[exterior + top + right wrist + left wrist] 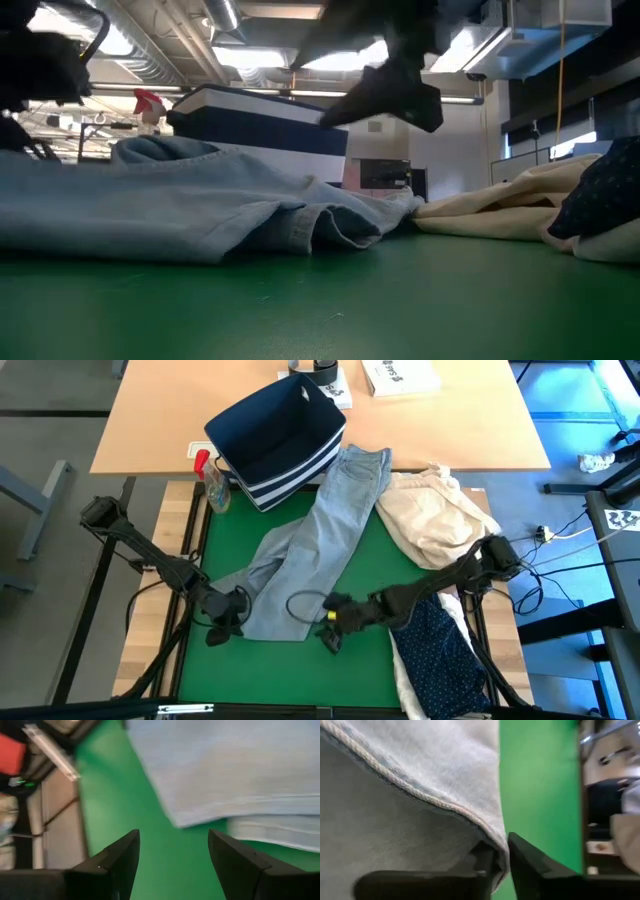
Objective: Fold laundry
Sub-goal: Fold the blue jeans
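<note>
Navy dotted shirt [440, 650] runs off the high view's lower edge; its hem is cut off. White shirt [405, 675] lies mostly buried beneath it, only a strip showing. Light grey jeans [320, 545]: upper waist beside the striped bin [275, 435], one leg end covered by the left gripper [222, 628]. Low view: both arms are dark blurs overhead.

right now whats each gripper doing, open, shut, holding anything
left gripper: closed on the hem edge of the light grey jeans.
right gripper: open, holding nothing, over the green mat near the jeans.
</note>
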